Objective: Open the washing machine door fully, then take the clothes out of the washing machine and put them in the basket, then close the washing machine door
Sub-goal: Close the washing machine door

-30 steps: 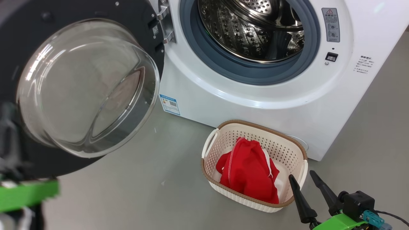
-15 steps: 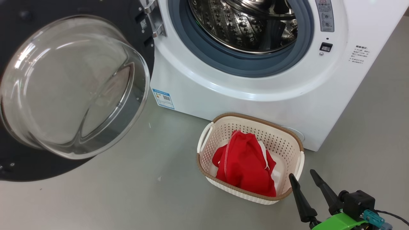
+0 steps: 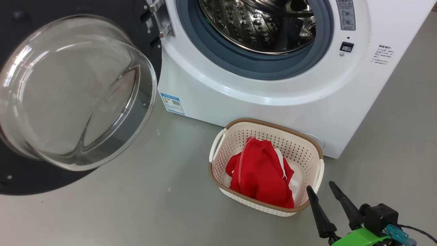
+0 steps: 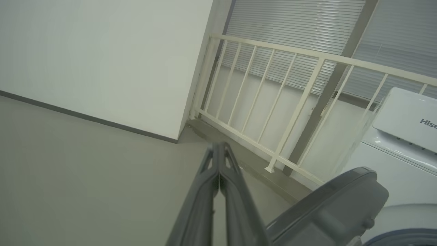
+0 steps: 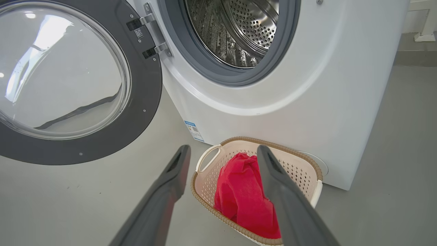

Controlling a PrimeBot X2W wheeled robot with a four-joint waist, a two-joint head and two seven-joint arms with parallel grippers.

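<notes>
The bright red soft garments (image 3: 261, 177) lie heaped in the small cream perforated basket (image 3: 273, 123) just before the white front-loading washing machine (image 3: 273, 99), its steel drum (image 3: 256, 24) apparently empty. The large round black-ringed door (image 3: 78, 92) with bulging glass bowl hangs wide open; likely rigid, weighty and glossy, it should take a push on the ring's free edge, not the glass. The left gripper (image 4: 218, 150) has its 2 fingers pressed together on nothing, the right gripper (image 3: 320, 186) is spread and empty by the basket
</notes>
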